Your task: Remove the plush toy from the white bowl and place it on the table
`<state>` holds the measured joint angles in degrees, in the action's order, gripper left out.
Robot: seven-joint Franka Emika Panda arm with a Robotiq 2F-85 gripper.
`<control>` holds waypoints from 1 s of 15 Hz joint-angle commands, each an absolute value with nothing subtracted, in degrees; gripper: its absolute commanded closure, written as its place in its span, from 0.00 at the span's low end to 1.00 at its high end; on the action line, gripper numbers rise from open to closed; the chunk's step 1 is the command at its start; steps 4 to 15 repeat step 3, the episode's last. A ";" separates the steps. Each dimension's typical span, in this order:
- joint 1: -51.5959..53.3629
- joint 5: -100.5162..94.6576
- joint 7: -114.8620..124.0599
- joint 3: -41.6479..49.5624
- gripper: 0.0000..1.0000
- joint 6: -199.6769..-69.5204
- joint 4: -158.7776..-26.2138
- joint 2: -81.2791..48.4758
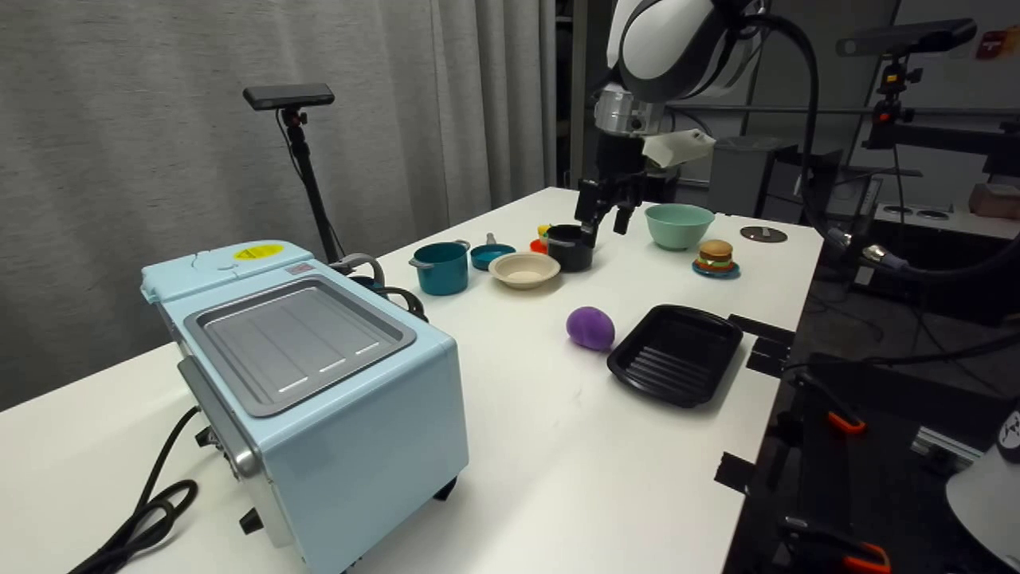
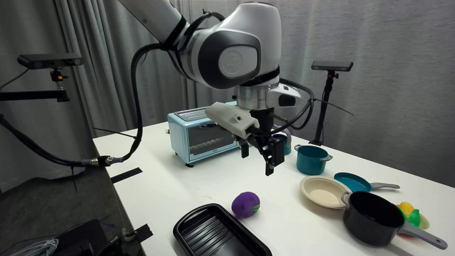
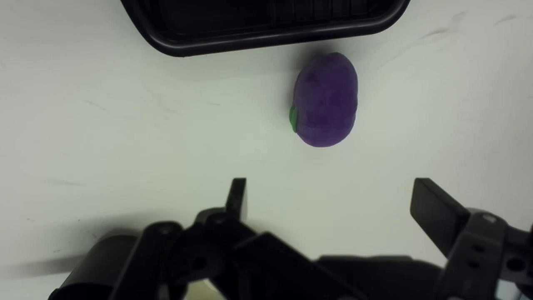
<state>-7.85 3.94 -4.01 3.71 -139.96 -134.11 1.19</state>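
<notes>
Grey curtain (image 2: 99,89) across the back in an exterior view, camera (image 2: 49,61) on a black bar at upper left of frame. White table (image 2: 153,156) from left middle down to lower right, strip of black tape (image 2: 126,175) near its left edge. Light-blue toaster oven (image 2: 193,133) left of centre, partly behind robot arm (image 2: 231,53). Black ridged tray (image 2: 218,233) at bottom, left of centre. Just right of it, low centre: purple plush toy (image 2: 245,205), on the table and out of the white bowl (image 2: 321,195); thin gap to tray rim in wrist view.

Gripper (image 2: 257,160) at centre of frame, higher than toy and apart from it; fingers (image 3: 437,212) spread wide, nothing between. Key relation, per wrist view: toy ahead of fingertips toward top of frame, right of centre, within the finger span; long axis roughly top to bottom, so crosswise to the spread (handy for a pinch on the narrow sides, if needed). Would call it done; probably just a retreat left. Should steer off the toy: round, likely to roll.

Right of gripper: teal pot (image 2: 311,161), then bowl, stand-mounted camera (image 2: 332,65) at upper right, teal pan (image 2: 355,180), black saucepan (image 2: 373,218) at lower right, overlapping bowl rim in frame (can't tell if touching), toy vegetables (image 2: 414,216) at right edge, partly hidden.
</notes>
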 commanded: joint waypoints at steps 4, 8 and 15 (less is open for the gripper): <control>-7.05 3.88 -3.94 4.51 0.00 -139.80 -134.02 1.21; -7.05 3.88 -3.94 4.51 0.00 -139.80 -134.02 1.21; -7.05 3.88 -3.94 4.51 0.00 -139.80 -134.02 1.21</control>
